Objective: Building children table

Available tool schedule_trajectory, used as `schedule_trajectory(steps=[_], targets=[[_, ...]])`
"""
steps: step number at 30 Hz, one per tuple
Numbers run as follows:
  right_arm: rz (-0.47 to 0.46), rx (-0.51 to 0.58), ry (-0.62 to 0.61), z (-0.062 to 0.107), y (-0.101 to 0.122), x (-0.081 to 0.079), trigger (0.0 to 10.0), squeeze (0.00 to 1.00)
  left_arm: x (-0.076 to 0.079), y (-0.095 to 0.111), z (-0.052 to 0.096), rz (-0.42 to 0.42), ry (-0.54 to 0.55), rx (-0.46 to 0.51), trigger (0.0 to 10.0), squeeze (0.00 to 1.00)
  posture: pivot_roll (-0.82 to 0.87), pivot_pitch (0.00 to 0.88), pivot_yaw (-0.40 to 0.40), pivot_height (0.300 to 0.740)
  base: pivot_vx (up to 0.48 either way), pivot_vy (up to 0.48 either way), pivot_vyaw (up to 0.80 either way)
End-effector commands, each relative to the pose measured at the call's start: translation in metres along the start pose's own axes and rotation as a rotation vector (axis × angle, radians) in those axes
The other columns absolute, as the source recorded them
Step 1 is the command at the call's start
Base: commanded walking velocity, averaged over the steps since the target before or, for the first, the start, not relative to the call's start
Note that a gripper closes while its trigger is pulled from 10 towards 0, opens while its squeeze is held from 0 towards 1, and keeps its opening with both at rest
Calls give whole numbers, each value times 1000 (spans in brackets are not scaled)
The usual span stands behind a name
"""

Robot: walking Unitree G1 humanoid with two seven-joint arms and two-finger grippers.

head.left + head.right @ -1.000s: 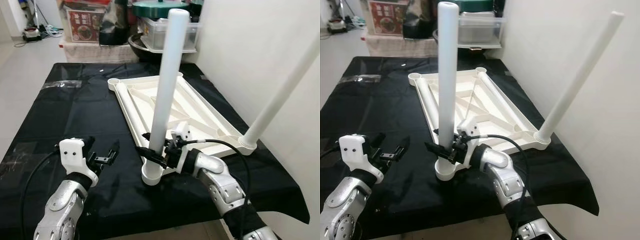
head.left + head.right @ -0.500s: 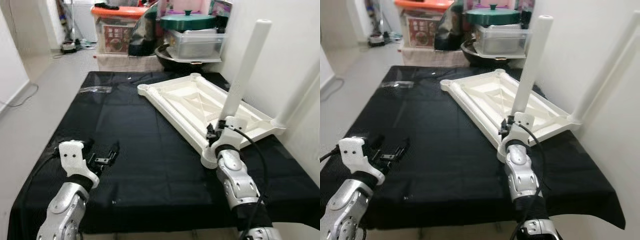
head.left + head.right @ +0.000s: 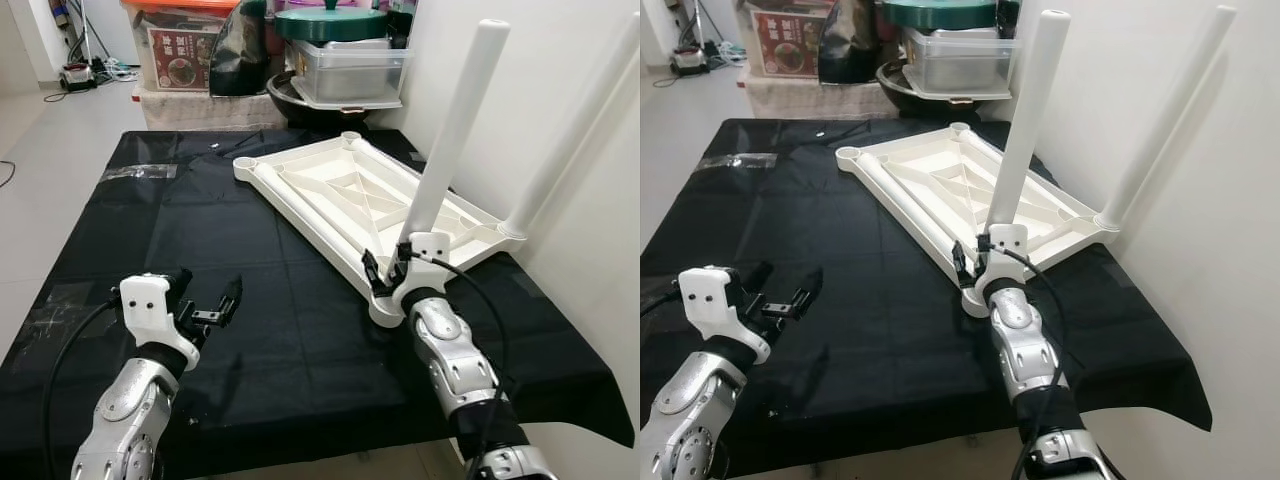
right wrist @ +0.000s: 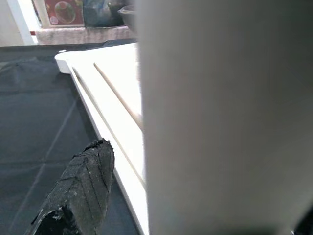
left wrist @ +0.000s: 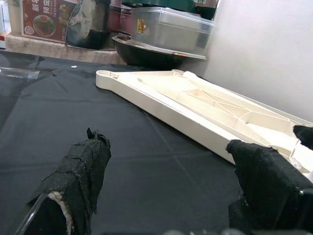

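Note:
A white children's table top (image 3: 330,185) lies upside down on the black cloth (image 3: 150,230). One white leg (image 3: 455,130) stands tilted in its near corner socket. A second leg (image 3: 575,130) stands in the right corner socket, against the wall. My right gripper (image 3: 385,268) is at the base of the near leg, open, with the leg (image 4: 225,122) between its fingers. One of those fingers (image 4: 80,191) stands a little off the leg. My left gripper (image 3: 207,300) hovers open over the cloth at the near left, holding nothing, left of the table top (image 5: 195,105).
A white wall (image 3: 540,60) runs close along the right edge. Clear bins, a green-lidded pot (image 3: 330,25) and boxes crowd the floor beyond the far edge. A strip of clear tape lies at the cloth's far left. Bare cloth stretches across the left half.
The whole picture has shifted, so the camera moved. My right gripper stays at the base of the near leg. The left gripper hovers in the same open pose.

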State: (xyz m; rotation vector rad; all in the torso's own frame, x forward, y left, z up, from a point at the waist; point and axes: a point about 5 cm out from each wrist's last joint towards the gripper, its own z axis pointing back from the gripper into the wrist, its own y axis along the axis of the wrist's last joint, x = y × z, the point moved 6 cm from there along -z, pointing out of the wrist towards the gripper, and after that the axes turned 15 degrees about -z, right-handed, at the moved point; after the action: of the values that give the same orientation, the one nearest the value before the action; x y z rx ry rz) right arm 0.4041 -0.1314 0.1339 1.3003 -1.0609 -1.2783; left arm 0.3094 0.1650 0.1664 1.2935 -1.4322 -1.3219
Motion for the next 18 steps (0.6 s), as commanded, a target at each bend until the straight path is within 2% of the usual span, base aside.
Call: schedule_trajectory(steps=[1,3,4,6,7,11,16,18], targets=[[-1,7,-6,-3,3,0,10000,1000,0,-1,0,7,-1,-2,10000,0,92,0,-109,740,0,0,0],[20,9,-21,-4,3,0,10000,1000,0,-1,0,8,-3,-2,10000,0,90,0,-108,740,0,0,0],[29,11,-14,-5,3,1,3137,0,1,-1,-1,9,-6,-4,10000,0,90,0,-109,740,0,0,0],[29,11,-14,-5,3,1,3137,0,1,-1,-1,9,-6,-4,10000,0,90,0,-109,740,0,0,0],[16,4,-11,-5,1,2,0,0,2,-1,-1,9,-6,-5,10000,0,91,0,-111,740,0,0,0],[-30,-10,-20,-7,-3,6,0,0,2,-2,-2,9,-3,-8,10000,0,93,0,-113,740,0,0,0],[-40,-11,-38,-8,-4,9,0,0,3,-3,-2,10,-3,-10,10000,0,90,0,-112,740,0,0,0],[-69,-4,0,-7,-2,3,0,0,3,-3,-2,11,-4,-11,10000,0,90,0,-112,740,0,0,0]])
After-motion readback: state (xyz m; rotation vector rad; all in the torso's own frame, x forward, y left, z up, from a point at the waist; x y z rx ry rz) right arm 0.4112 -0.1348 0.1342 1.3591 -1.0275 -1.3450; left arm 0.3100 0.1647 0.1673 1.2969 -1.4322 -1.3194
